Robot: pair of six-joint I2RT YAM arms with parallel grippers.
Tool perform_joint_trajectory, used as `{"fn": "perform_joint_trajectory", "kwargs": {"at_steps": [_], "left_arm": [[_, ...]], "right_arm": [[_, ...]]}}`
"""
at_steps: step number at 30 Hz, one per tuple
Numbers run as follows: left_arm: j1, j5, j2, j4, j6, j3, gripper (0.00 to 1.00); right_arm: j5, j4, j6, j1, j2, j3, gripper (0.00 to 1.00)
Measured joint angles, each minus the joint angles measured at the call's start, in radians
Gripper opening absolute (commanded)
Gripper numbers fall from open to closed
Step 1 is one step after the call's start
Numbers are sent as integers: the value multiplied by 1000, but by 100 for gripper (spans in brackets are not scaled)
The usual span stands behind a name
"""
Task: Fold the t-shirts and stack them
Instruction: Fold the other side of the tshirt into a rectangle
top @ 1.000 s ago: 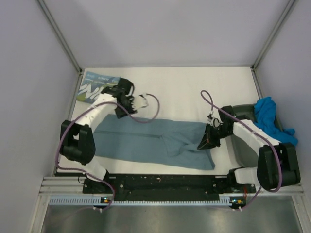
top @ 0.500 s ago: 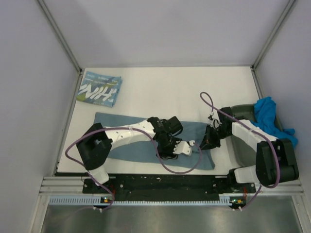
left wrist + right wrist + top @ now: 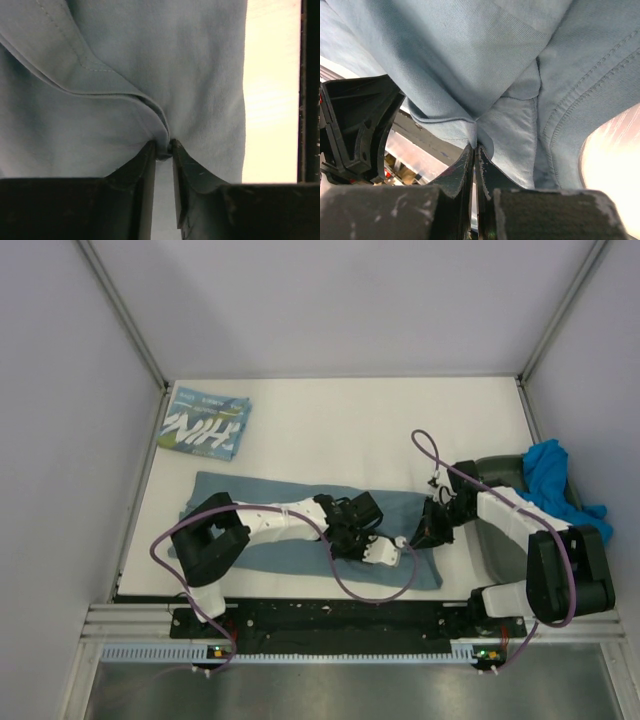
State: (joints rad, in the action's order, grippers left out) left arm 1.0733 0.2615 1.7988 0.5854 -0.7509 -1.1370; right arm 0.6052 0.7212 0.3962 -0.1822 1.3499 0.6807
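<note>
Since a second before, you swung the left arm [image 3: 275, 520] from the upper left to the lower centre. The slate-teal t-shirt [image 3: 255, 492] lay flat across the lower middle of the table [image 3: 350, 430]. The bright blue t-shirt [image 3: 550, 475] sat heaped at the right edge, and the folded NIH t-shirt [image 3: 205, 425] lay upper left. Your left gripper [image 3: 164, 150] nipped a fold of the slate-teal cloth, jaws narrow. Your right gripper [image 3: 475, 150] was clamped on the same shirt nearby.

Lab test cell; grey panel walls [image 3: 350, 300], aluminium framing [image 3: 122, 310], white tabletop [image 3: 350, 420].
</note>
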Motion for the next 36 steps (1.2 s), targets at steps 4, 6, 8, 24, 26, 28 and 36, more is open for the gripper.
{"fn": "perform_joint_trajectory", "kwargs": {"at_steps": [4, 6, 8, 24, 26, 28, 36], "left_arm": [[3, -29, 0, -6, -1, -3, 0], [3, -39, 0, 10, 3, -10, 0], [3, -43, 0, 39, 6, -26, 4], [-62, -1, -10, 240, -8, -104, 0], [-87, 19, -28, 264, -26, -104, 0], [-106, 32, -43, 277, -39, -103, 0], [-121, 85, -50, 303, -79, -82, 24]], "right_arm": [[2, 0, 0, 0, 0, 0, 0], [2, 0, 1, 0, 0, 0, 0], [2, 0, 2, 0, 0, 0, 0], [21, 30, 31, -2, -40, -8, 0], [25, 31, 48, -21, -50, -32, 0], [23, 27, 64, -54, -50, -47, 0], [13, -8, 135, -93, -50, -105, 24]]}}
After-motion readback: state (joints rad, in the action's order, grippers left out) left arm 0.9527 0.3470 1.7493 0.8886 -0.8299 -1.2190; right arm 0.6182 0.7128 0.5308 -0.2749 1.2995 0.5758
